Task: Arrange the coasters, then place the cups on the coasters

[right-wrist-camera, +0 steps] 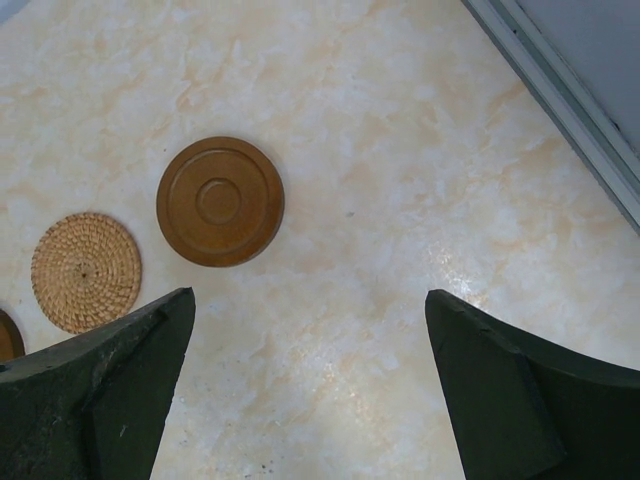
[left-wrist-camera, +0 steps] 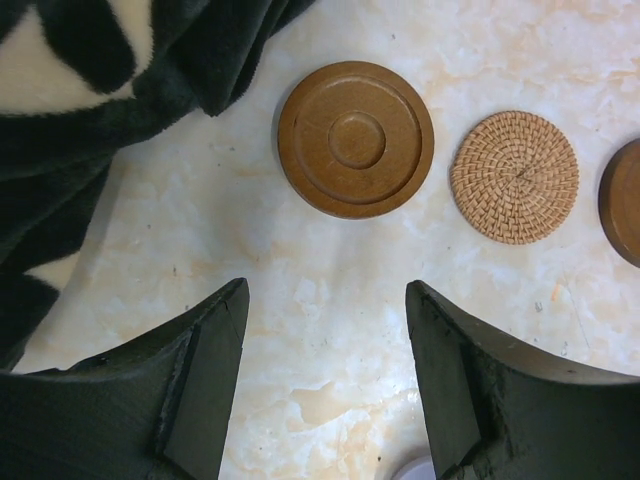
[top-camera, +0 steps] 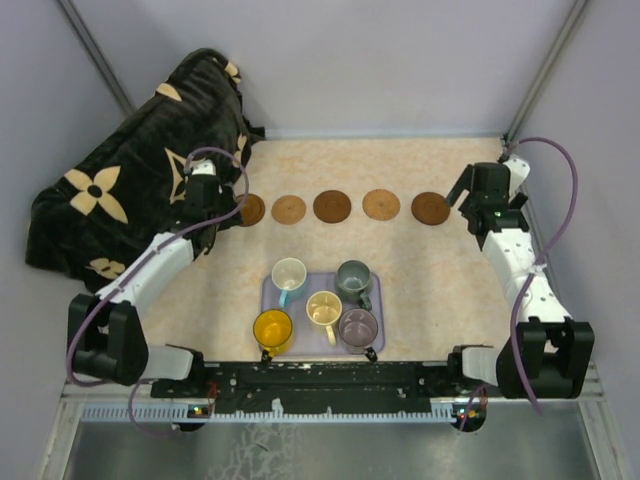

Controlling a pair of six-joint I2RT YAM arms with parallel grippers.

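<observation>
Wooden and woven coasters point(top-camera: 332, 206) line the far side; left gripper point(left-wrist-camera: 327, 290) and right gripper point(right-wrist-camera: 310, 296) hang spread, empty; cups point(top-camera: 324, 308) on the near tray point(top-camera: 318, 282) want rim pinches, straight lifts.

Five round coasters lie flat in one straight row across the far part of the table, spaced apart and none touching.

1. Left-end coaster point(top-camera: 252, 210): dark brown wood with turned concentric rings and a raised centre disc.
2. Second coaster point(top-camera: 288, 209): tan woven wicker.
3. Middle coaster point(top-camera: 332, 206): dark brown.
4. Fourth coaster point(top-camera: 381, 204): tan woven.
5. Right-end coaster point(top-camera: 430, 208): brown ringed wood.

Five cups stand upright, mouths up, clustered on a lavender tray point(top-camera: 310, 346) nearer the front.

- Back pair: white cup point(top-camera: 289, 273) with light-blue handle; grey-green cup point(top-camera: 353, 278).
- Centre: cream cup point(top-camera: 323, 309).
- Front pair: yellow cup point(top-camera: 272, 328); mauve cup point(top-camera: 358, 326).

No cup rests on a coaster.
</observation>
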